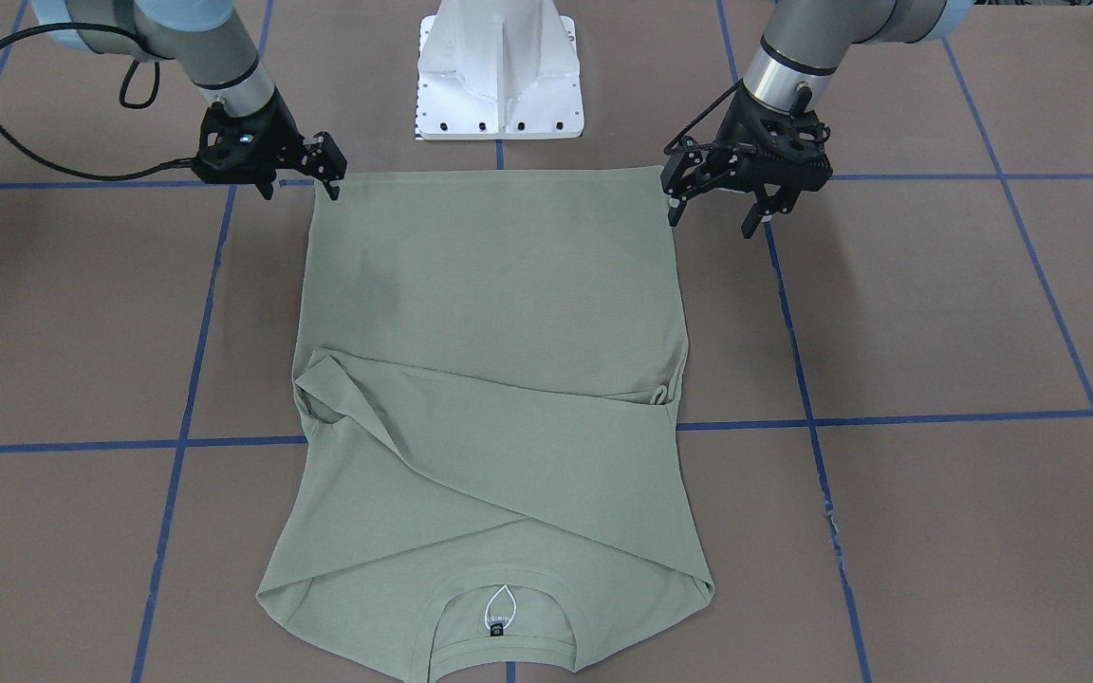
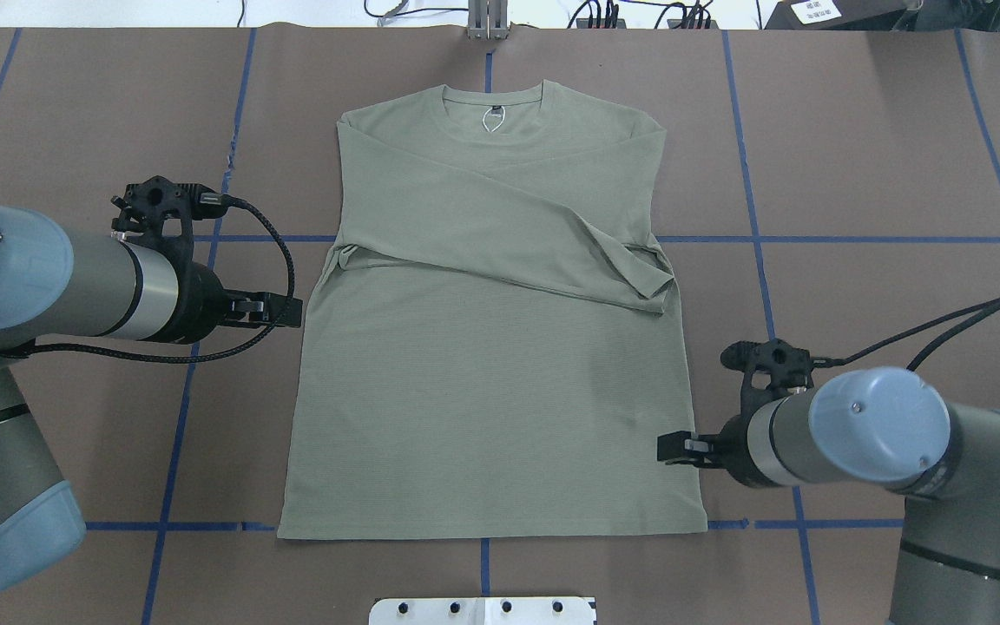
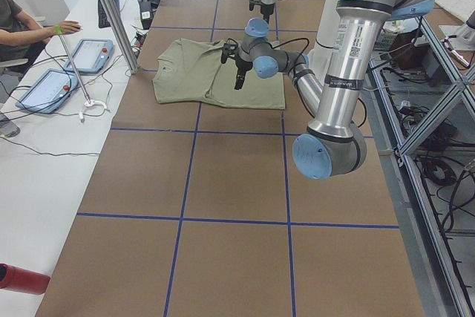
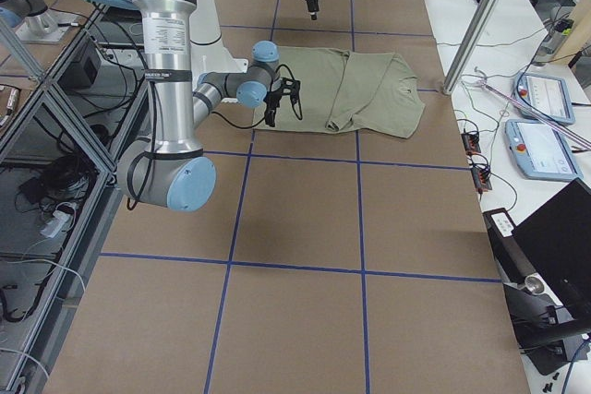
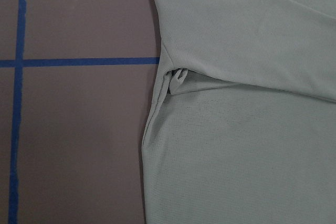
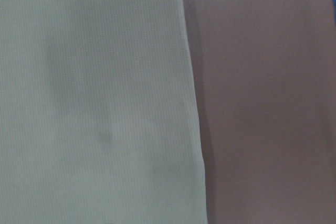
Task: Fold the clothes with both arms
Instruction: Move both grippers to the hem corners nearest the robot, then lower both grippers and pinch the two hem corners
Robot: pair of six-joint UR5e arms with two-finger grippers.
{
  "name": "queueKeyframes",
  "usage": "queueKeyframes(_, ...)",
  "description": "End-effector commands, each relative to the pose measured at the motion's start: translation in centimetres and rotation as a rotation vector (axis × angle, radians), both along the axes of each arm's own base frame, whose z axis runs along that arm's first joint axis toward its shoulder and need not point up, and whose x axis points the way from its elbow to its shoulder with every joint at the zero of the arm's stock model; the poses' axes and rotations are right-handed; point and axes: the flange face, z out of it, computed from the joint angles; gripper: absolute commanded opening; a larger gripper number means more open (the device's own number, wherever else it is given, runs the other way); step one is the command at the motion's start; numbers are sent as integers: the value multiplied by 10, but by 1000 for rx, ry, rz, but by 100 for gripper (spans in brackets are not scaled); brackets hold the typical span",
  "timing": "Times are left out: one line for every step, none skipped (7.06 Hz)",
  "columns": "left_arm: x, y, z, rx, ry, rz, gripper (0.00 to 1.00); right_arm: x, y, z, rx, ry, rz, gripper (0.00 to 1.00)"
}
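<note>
The pale green shirt point(image 2: 483, 391) lies flat on the brown table, collar and dark neck label point(image 2: 492, 115) at the far side, hem toward the robot base. Both long sleeves are folded across the chest, one over the other. My left gripper point(image 2: 292, 311) hovers open just off the shirt's left side edge, level with the armpit fold point(image 5: 173, 80). My right gripper point(image 2: 669, 447) hangs open at the right side edge, lower down near the hem. In the front-facing view the left gripper point(image 1: 714, 218) and right gripper point(image 1: 301, 193) both show spread fingers holding no cloth. Neither wrist view shows fingers.
The white pedestal base point(image 1: 499, 76) stands just behind the hem. Blue tape lines point(image 2: 882, 239) grid the table. A metal pole point(image 3: 111, 12) rises beyond the collar; tablets point(image 3: 89, 53) and a person's arm point(image 3: 30, 31) are at a side desk.
</note>
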Motion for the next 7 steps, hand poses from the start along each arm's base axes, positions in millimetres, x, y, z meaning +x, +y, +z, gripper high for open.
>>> queueKeyframes(-3,3,-9,8,18,-2,100,-27,34,7,-21,22,2,100)
queueKeyframes(-3,4,-12,7,25,-3,100,-32,33,14,-27,37,-3,100)
queueKeyframes(-1,5,-12,5,25,0,100,-36,35,21,-32,48,-7,99)
queueKeyframes(-2,5,-12,7,26,-2,100,-38,36,22,-36,52,-12,99)
queueKeyframes(-2,5,-12,7,26,-2,100,-38,37,22,-37,52,-14,95)
queueKeyframes(-2,5,-12,7,26,-2,100,-39,36,24,-37,56,-14,90)
queueKeyframes(-1,5,-12,6,25,-2,100,-40,36,25,-37,58,-14,87)
